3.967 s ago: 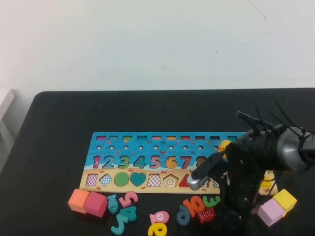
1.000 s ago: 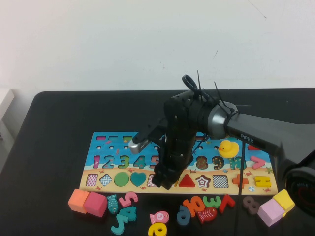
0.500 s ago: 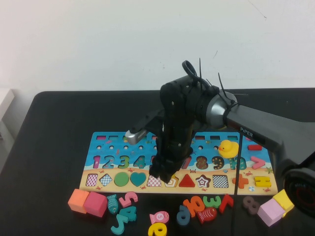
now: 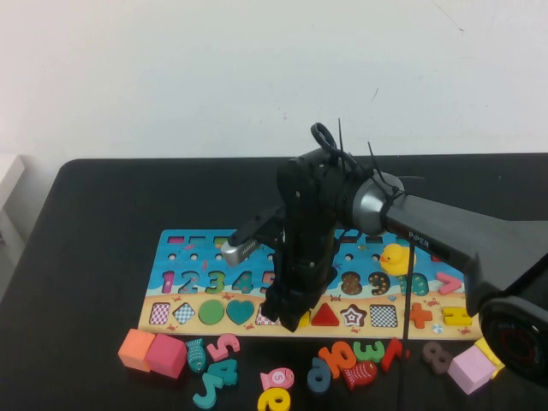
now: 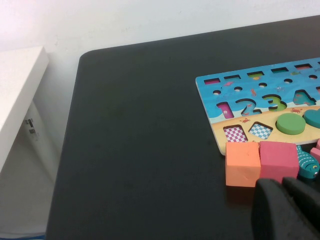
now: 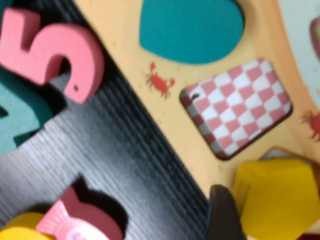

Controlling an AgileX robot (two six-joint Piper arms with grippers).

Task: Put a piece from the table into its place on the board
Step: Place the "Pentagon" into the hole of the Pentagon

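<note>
Matt black casing on the right gripper (image 4: 288,315), low over the board (image 4: 197,257); brushed grey metal on the cylinder (image 4: 242,248) just above it. Beneath it, smooth printed wood with a pale, bare-looking edge. Beside the gripper, a yellow piece (image 6: 272,197), painted, satin, evenly coated. Nearby, a pink five (image 6: 50,55), smooth painted wood. Finely ribbed, matt black table (image 4: 111,223). Dull black left gripper (image 5: 287,210), close behind an orange block (image 5: 242,164), matt, faintly scuffed.

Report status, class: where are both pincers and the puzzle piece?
Right pincer low over the board, bottom row, shut on yellow piece. Left pincer parked beside the orange block. Checkered slot beside the piece is empty.
</note>
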